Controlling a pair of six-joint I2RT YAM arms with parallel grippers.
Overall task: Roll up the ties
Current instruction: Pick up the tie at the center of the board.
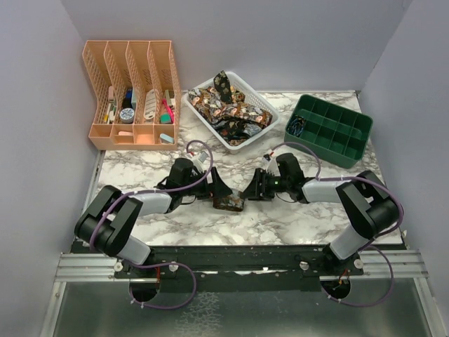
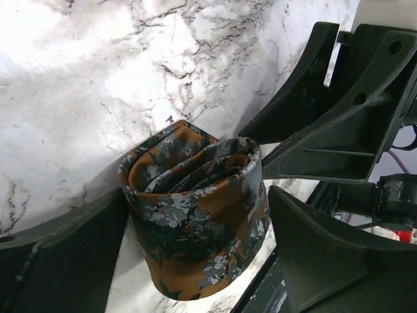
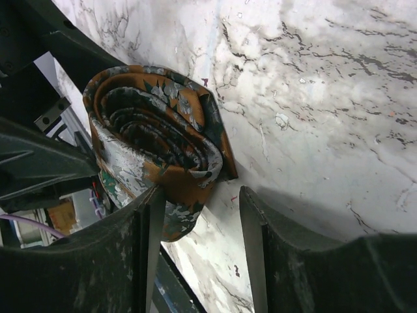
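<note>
The rolled tie (image 1: pixel 228 202) sits mid-frame on the desk (image 1: pixel 295 217): soft, light, likely to spring loose. Your left claw (image 1: pixel 218 189) straddles it, jaws apart; your right claw (image 1: pixel 247 192), also apart, is at its edge. Pinch across its sides.

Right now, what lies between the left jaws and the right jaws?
Only the rolled tie, on the marble table; the top view shows it there, and both wrist views show it close up.
</note>
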